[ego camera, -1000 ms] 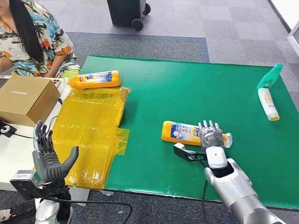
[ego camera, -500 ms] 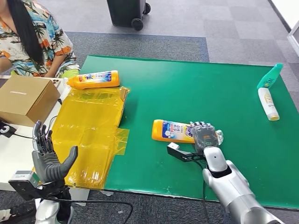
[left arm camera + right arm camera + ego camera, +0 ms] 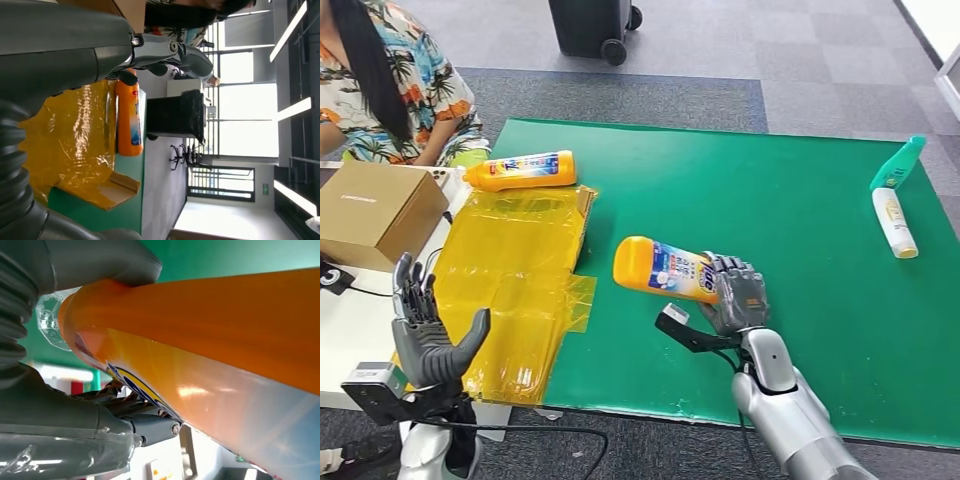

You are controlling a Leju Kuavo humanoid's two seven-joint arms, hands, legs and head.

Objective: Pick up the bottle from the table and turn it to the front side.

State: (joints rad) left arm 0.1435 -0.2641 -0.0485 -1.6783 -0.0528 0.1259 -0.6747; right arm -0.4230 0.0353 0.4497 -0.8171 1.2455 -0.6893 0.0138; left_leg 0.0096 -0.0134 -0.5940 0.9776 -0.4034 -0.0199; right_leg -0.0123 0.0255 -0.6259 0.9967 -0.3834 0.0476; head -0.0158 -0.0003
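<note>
Right hand [image 3: 733, 296] grips the orange bottle [image 3: 663, 268] at its cap end, fingers [image 3: 727, 268] wrapped over the top, thumb beneath; the body juts left of the hand, base tilted upward above the green mat [image 3: 788, 200]. Left hand [image 3: 426, 335] stands upright at the near left, fingers apart, holding nothing. A second orange bottle [image 3: 522, 171] lies at the far edge of the yellow sheet [image 3: 509, 290].
</note>
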